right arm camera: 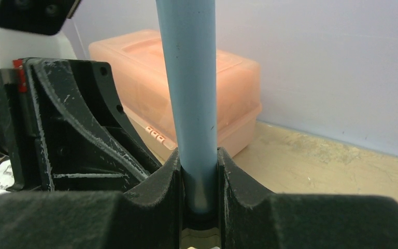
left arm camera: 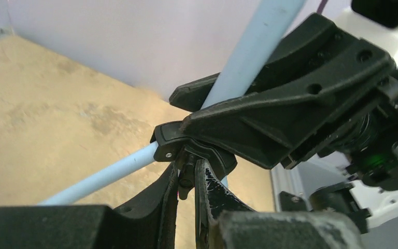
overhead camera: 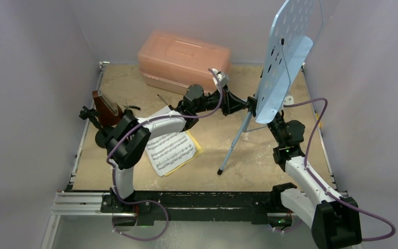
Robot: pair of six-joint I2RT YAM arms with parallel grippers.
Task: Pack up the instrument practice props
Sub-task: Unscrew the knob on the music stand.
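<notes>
Tan tabletop [overhead camera: 269, 155], mid-frame: R gripper [right arm camera: 199, 174] clamped on music stand [overhead camera: 286, 52] pole [right arm camera: 192, 78]; L gripper [left arm camera: 186, 167] fingers pinch its black collar lever [left arm camera: 185, 180].

Case [overhead camera: 184, 59] behind pages [overhead camera: 171, 152], stand [overhead camera: 287, 57] right, metronome [overhead camera: 106, 107] left

No legible txt anywhere. Small reddish marks [right arm camera: 155, 136] on front lip of pink case [right arm camera: 132, 67]: too blurred to read. White sheet-music page [overhead camera: 170, 151] on desk: printed staves w/ notes only, title/words too small to make out.
</notes>
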